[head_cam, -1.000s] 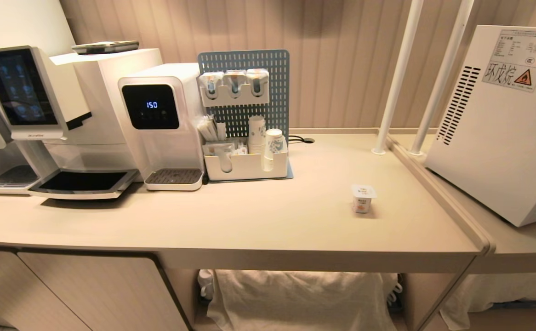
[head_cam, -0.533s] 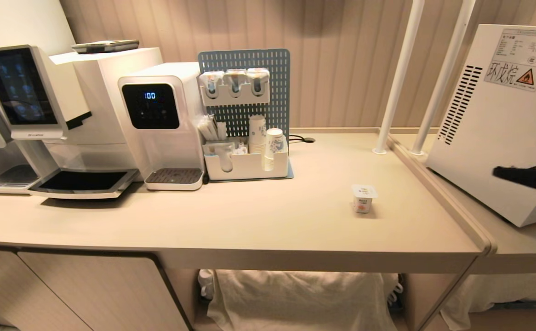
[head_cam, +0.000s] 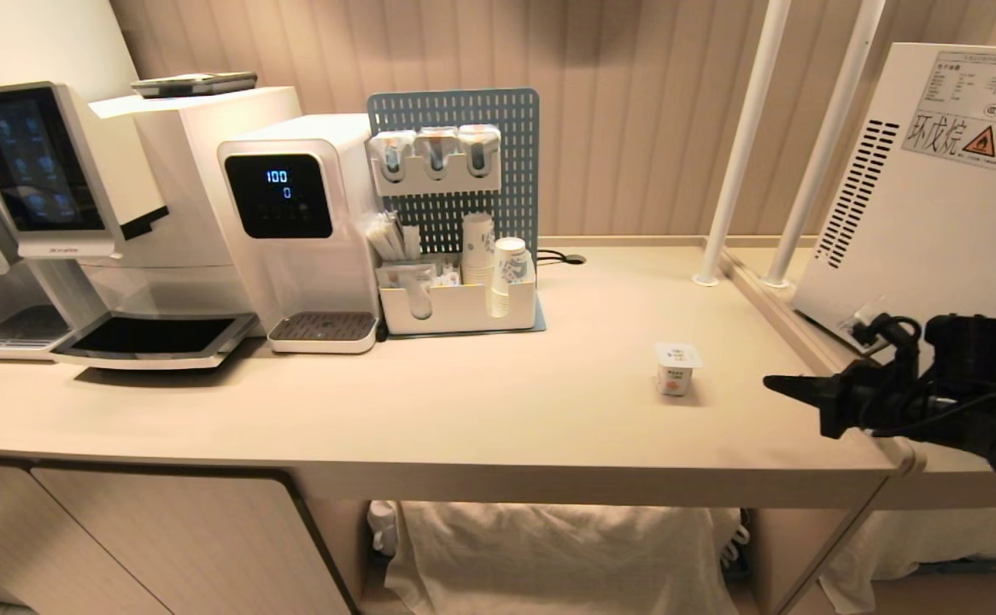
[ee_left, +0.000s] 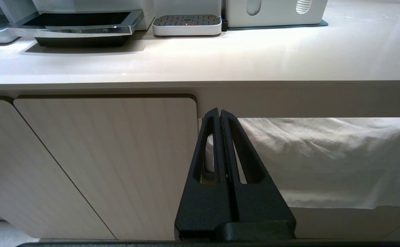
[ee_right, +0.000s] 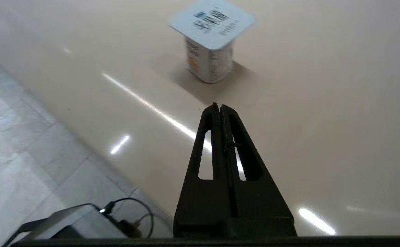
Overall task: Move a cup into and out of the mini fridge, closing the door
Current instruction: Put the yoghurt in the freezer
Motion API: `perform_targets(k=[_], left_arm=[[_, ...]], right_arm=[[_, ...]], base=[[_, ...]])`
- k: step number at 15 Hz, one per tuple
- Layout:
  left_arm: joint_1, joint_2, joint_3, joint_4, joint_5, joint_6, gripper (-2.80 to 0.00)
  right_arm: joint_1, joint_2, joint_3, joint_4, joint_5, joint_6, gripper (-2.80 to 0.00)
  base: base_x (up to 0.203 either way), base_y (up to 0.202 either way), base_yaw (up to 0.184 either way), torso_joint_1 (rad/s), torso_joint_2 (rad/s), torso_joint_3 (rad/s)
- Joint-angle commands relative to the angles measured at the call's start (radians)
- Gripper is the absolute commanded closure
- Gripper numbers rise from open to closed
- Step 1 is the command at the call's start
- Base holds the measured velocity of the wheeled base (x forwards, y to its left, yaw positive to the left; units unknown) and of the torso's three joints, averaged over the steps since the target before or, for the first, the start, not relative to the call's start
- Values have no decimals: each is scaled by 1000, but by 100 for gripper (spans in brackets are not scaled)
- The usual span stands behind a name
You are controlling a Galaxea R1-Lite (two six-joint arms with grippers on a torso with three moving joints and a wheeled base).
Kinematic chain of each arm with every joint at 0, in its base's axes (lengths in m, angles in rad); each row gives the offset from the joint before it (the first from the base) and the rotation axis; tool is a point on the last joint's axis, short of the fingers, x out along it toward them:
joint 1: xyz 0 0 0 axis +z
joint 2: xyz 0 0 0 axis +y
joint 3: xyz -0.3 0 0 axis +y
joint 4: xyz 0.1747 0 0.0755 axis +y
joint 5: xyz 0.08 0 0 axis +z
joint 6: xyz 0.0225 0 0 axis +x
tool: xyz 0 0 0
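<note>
1. Landmark: the cup (head_cam: 677, 368), a small white pot with a square foil lid and an orange mark on its side, stands upright on the beige counter (head_cam: 481, 410), clear of everything around it. All places below are given from it.

2. The mini fridge (head_cam: 934, 222) stands to the right of the cup on the adjoining lower surface, well apart from it. Only its vented side and the yellow-triangle warning sticker (head_cam: 976, 141) show. The door is not in view, so whether it is open cannot be told.

3. The right gripper (head_cam: 778, 384) is to the right of the cup, above the counter, its tip aimed at the cup and near it but not touching. In the right wrist view the gripper (ee_right: 217, 108) has its fingers pressed together and carries nothing; the cup (ee_right: 211, 51) lies straight ahead of the tip.

4. The left gripper (ee_left: 219, 115) is parked low, below the counter edge, well left of the cup. Its fingers are closed together on nothing.

5. Step in hand, by judgement: the approach to the cup for the first pick-up. Nothing has been grasped and the cup is not yet in the fridge.

6. Next move, by judgement: the right gripper must spread its fingers wider than the cup's body before advancing, then straddle the sides below the overhanging lid. Advancing closed would likely push or tip so light a pot.

7. Well left of the cup stand an organiser with stacked paper cups (head_cam: 485, 248) and a water dispenser (head_cam: 301, 231); neither is involved.
</note>
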Motion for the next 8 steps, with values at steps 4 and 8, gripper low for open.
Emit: perform_targets(k=[4, 8], left_arm=[[0, 2, 0, -2, 1, -1, 0], [0, 2, 2, -2, 1, -3, 0]], right_arm=[[93, 358, -227, -245, -156, -22, -280], [176, 418, -387, -215, -225, 12, -280]], base=[[0, 0, 0, 0, 0, 0], [0, 0, 0, 0, 0, 0]])
